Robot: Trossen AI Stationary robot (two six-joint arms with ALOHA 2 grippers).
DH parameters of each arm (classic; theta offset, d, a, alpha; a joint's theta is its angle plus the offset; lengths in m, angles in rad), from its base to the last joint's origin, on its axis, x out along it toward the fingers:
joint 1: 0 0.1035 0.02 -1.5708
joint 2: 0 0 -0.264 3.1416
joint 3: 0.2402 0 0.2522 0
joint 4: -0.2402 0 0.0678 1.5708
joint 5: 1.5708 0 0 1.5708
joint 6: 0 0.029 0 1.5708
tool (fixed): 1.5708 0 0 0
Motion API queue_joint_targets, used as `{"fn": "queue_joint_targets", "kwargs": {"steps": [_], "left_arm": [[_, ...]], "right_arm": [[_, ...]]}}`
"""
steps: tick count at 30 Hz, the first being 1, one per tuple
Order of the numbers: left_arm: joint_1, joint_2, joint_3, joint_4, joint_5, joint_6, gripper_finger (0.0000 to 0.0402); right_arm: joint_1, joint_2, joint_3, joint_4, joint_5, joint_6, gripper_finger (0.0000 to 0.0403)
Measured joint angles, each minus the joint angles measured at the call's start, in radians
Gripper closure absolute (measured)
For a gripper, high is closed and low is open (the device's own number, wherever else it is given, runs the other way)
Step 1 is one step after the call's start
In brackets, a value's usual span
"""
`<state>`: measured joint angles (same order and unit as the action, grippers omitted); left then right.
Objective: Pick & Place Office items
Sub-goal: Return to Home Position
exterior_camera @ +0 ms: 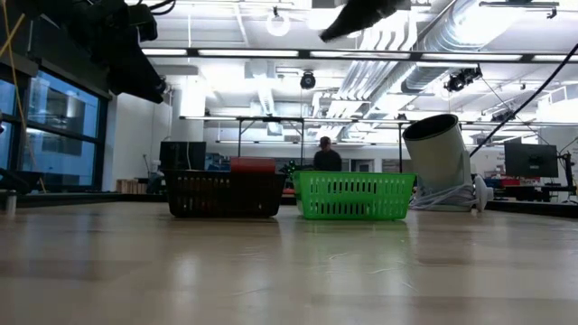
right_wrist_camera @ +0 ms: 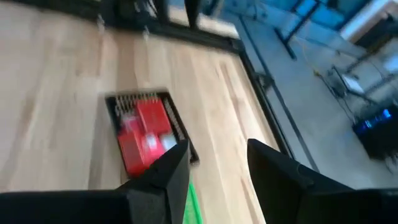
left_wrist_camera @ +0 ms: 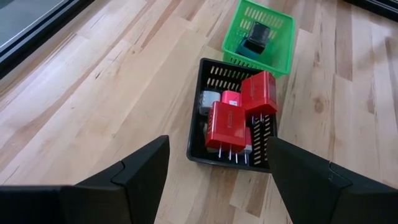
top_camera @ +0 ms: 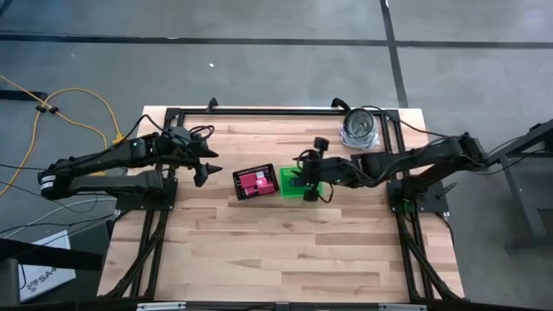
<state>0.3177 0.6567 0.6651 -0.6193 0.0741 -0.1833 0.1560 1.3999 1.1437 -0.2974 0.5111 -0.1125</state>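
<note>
A black mesh tray (top_camera: 254,182) in the middle of the table holds office items: two red blocks (left_wrist_camera: 227,124), a pink piece (left_wrist_camera: 230,98) and a pale grey one (left_wrist_camera: 209,101). Right of it stands a green bin (left_wrist_camera: 277,28) with a black and teal piece (left_wrist_camera: 255,36) inside. My left gripper (top_camera: 207,170) hovers open, left of the tray and pointing at it (left_wrist_camera: 217,142). My right gripper (top_camera: 304,183) hangs open high above the green bin, nothing between its fingers (right_wrist_camera: 217,146).
A shiny silver round can (top_camera: 359,127) stands tilted at the far right of the table (exterior_camera: 442,158). Dark frame rails (top_camera: 276,111) run along the table's far and side edges. Bare wood (top_camera: 276,250) lies toward the near edge. A person (exterior_camera: 325,153) is far behind the table.
</note>
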Motion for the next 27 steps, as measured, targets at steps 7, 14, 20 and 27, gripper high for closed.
{"fn": "queue_joint_targets", "kwargs": {"steps": [7, 14, 20, 27], "left_arm": [[0.0, 0.0, 0.0, 0.0, 0.0, 0.0, 0.014], [0.0, 0.0, 0.0, 0.0, 0.0, 0.0, 0.014], [0.0, 0.0, 0.0, 0.0, 0.0, 0.0, 0.014], [0.0, 0.0, 0.0, 0.0, 0.0, 0.0, 0.014]], "right_arm": [[0.025, -0.135, -0.142, 0.01, 0.08, 0.076, 0.0255], [0.046, -0.313, -0.349, 0.141, 0.091, 0.085, 0.0255], [0.056, -0.461, -0.534, 0.233, 0.086, 0.095, 0.0255], [0.056, -0.616, -0.726, 0.394, 0.08, 0.116, 0.0255]]}}
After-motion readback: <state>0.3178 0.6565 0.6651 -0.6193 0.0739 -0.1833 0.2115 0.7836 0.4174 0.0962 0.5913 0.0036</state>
